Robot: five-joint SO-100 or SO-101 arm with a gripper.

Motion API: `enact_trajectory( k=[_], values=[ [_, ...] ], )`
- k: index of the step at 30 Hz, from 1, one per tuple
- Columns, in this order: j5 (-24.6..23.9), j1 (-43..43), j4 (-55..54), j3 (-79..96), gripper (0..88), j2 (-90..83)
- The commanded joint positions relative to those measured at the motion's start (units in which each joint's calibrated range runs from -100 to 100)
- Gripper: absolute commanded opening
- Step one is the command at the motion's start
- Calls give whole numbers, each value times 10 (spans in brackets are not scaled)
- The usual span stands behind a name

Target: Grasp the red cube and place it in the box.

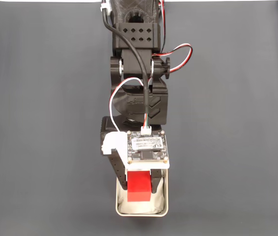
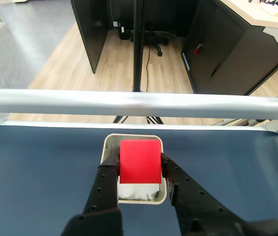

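The red cube [image 1: 139, 187] [image 2: 140, 161] sits between my two black fingers, directly over the box. My gripper [image 1: 139, 183] [image 2: 140, 167] is shut on the cube, one finger pressed to each side face. The box [image 1: 160, 211] [image 2: 110, 143] is small and cream-coloured, with rounded corners and a white lining, lying under the cube near the table's front edge in the fixed view. In the wrist view the white lining [image 2: 138, 191] shows below the cube. Whether the cube touches the lining cannot be told.
The arm [image 1: 138, 64] stretches down the middle of the dark grey mat [image 1: 41, 123] in the fixed view. A silver rail [image 2: 139, 104] runs along the table's edge just beyond the box in the wrist view, with an office floor and a stand past it.
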Motion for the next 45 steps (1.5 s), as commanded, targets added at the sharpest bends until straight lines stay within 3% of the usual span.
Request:
enact_trajectory(
  k=[1, 24, 26, 29, 32, 38, 45],
  values=[
    [5, -8, -18, -4, 64, -10],
    [4, -12, -20, -1, 68, -10],
    [4, -12, -21, 4, 119, -11],
    [2, -11, -40, 21, 322, -19],
    [7, -8, -46, 30, 418, -24],
    [15, -8, -46, 30, 513, -28],
    [16, -8, -46, 32, 546, -32]
  ],
)
